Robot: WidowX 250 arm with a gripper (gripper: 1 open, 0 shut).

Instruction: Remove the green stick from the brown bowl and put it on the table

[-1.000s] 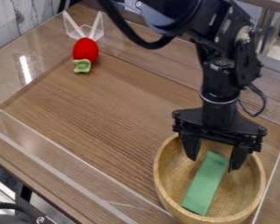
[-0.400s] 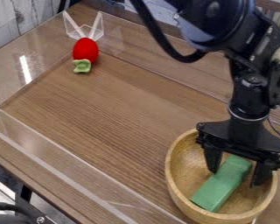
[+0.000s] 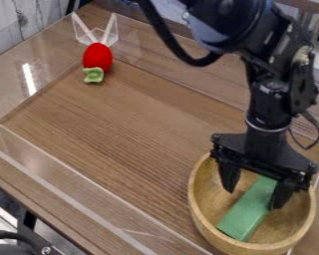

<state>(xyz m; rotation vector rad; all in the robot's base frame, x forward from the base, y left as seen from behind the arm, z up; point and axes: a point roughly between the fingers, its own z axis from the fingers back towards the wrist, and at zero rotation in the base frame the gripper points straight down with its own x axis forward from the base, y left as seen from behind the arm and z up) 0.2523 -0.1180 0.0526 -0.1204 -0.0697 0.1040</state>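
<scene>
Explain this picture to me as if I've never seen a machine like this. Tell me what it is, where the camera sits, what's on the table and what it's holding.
One camera looks down at a table from the side. The black jointed thing is a robot arm; at its end is a gripper, a two-fingered claw pointing straight down. Its fingers are spread open inside a brown bowl, straddling the top end of a green stick that lies in the bowl. Nothing is held yet. Farther back sits a small red toy.

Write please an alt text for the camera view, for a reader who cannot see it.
A black robot arm holds its open gripper down inside the brown bowl, astride the green stick lying in it. A small red toy lies far back on the table.
</scene>
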